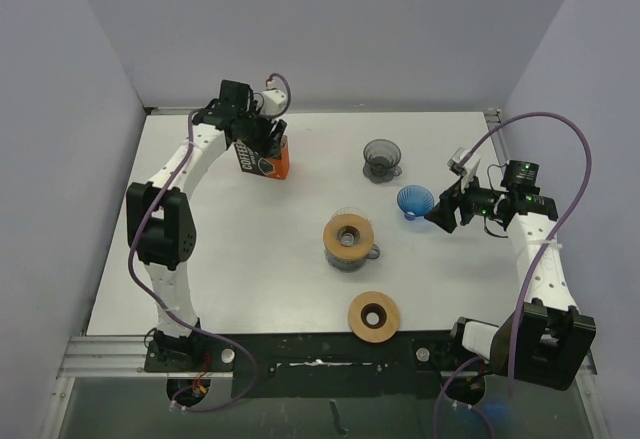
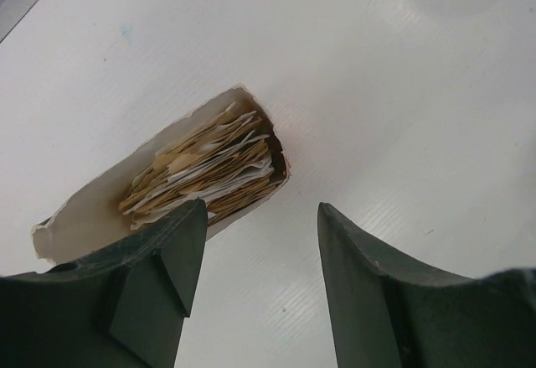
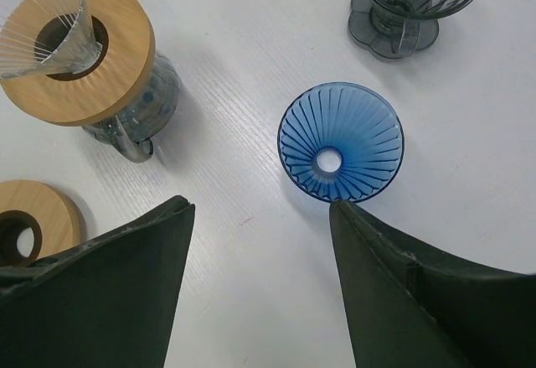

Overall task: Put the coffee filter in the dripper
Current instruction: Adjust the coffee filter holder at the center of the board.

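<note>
Brown paper coffee filters [image 2: 205, 167] are stacked inside an orange box [image 1: 270, 159] lying on its side at the back left, its torn mouth facing my left gripper [image 2: 261, 209]. That gripper [image 1: 258, 129] hovers over the box, open, with nothing held between its fingers. A blue dripper [image 3: 341, 142] stands right of centre [image 1: 414, 200]. My right gripper [image 3: 260, 204] is open just beside it, its right fingertip close to the rim, holding nothing.
A grey dripper [image 1: 381, 159] stands at the back, behind the blue one. A clear dripper on a wooden collar sits on a glass cup [image 1: 349, 241] mid-table. A loose wooden ring [image 1: 374, 316] lies near the front edge.
</note>
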{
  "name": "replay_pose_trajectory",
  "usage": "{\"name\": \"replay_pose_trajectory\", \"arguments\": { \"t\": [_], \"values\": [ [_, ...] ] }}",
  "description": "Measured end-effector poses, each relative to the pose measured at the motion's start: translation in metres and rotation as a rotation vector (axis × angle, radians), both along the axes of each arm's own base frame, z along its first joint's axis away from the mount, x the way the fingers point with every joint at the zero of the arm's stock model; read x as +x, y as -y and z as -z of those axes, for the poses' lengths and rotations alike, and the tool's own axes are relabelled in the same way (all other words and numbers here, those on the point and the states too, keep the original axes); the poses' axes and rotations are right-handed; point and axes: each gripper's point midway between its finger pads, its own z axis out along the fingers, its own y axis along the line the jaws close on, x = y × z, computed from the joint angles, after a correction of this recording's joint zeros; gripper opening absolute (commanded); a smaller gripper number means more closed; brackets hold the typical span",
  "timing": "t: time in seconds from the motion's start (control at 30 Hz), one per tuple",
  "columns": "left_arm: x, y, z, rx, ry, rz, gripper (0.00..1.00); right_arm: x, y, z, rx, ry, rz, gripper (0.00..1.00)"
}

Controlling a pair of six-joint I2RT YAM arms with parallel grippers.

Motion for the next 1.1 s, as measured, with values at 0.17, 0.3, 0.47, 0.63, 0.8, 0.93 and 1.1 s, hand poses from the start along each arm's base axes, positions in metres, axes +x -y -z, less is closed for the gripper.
{"name": "replay_pose_trajectory", "arguments": {
  "t": [0.17,0.3,0.47,0.63,0.8,0.93,1.1],
  "values": [
    [-0.002,-0.003,0.017,0.035,-0.034,0.045,0.53,0.000,0.000,0.000,0.000,0.000,0.000,0.67],
    [-0.002,-0.007,0.022,0.057,-0.036,0.064,0.52,0.000,0.000,0.000,0.000,-0.001,0.000,0.67],
    [-0.002,-0.009,0.023,0.078,-0.023,0.085,0.42,0.001,0.000,0.002,0.000,-0.006,-0.002,0.68],
    [-0.001,-0.014,0.027,0.112,-0.017,0.087,0.33,0.001,0.000,0.005,0.003,-0.017,-0.002,0.68],
    [0.000,-0.020,0.029,0.145,-0.010,0.083,0.22,0.000,0.000,0.005,0.003,-0.021,-0.002,0.68],
    [0.000,-0.021,0.033,0.159,-0.015,0.090,0.15,0.000,0.000,0.005,0.004,-0.023,-0.002,0.68],
    [0.000,-0.022,0.035,0.168,-0.023,0.094,0.08,0.000,0.000,0.005,0.002,-0.021,-0.004,0.69]
  ]
}}
